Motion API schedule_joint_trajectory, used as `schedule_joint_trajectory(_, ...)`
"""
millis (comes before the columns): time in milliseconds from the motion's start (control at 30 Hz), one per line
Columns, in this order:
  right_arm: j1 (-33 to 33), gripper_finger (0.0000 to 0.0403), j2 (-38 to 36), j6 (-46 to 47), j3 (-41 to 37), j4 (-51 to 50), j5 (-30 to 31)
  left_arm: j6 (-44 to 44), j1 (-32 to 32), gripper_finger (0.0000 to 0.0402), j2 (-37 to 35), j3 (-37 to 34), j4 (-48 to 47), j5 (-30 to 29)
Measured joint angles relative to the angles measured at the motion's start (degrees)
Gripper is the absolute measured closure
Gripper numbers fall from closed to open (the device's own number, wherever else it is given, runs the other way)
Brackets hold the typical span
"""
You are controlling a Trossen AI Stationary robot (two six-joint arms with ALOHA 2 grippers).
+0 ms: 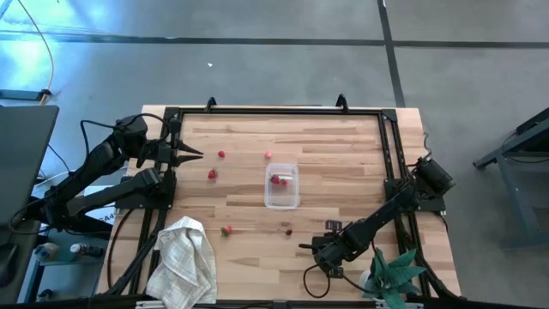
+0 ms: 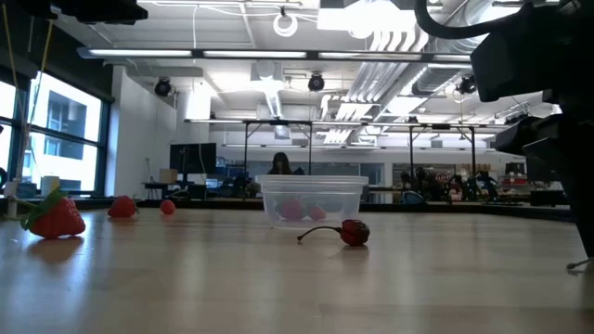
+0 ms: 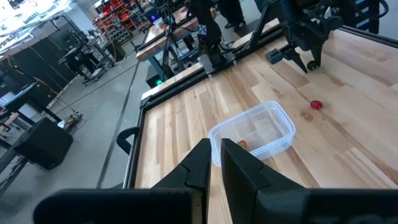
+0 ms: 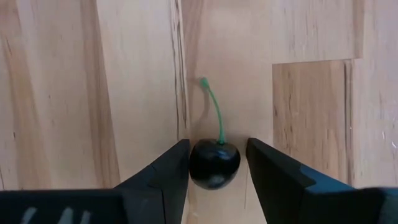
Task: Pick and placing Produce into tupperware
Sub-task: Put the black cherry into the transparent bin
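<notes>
Obstacles I log on the surface (image 1: 326, 146): tupperware (image 1: 281, 187) at centre, white towel (image 1: 183, 257) at the near left corner, teal plant (image 1: 393, 273) near right, loose produce scattered between. Open lanes I see: bare wood along the far edge and right of the tupperware. My right end effector (image 1: 307, 246) sits low by the near edge, a dark cherry (image 4: 214, 163) between its fingers.
</notes>
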Motion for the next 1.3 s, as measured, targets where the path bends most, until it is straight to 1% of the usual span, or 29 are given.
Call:
schedule_joint_trajectory(133,0.0,0.025,0.0,0.2,0.0,-0.4,0.0,0.0,0.0,0.0373,0.0,0.0,0.0,0.0)
schedule_joint_trajectory(400,0.0,0.0273,0.1,0.4,-0.1,-0.5,-0.5,0.0,0.0,0.0373,0.0,0.0,0.0,0.0)
schedule_joint_trajectory(767,-0.1,0.0288,-0.7,1.0,-0.3,-0.9,-0.6,0.0,0.0,0.0373,0.0,0.0,0.0,0.0)
schedule_joint_trajectory(967,-0.3,0.0297,-1.8,1.9,-0.5,-4.1,-1.6,0.0,0.0,0.0373,0.0,0.0,0.0,0.0)
schedule_joint_trajectory(1100,-0.3,0.0302,-1.8,2.1,-0.3,-4.5,-2.4,0.0,0.0,0.0373,0.0,0.0,0.0,0.0)
schedule_joint_trajectory(1300,-0.5,0.0304,-1.9,1.0,3.0,-6.6,-2.4,0.0,0.0,0.0373,0.0,0.0,0.0,0.0)
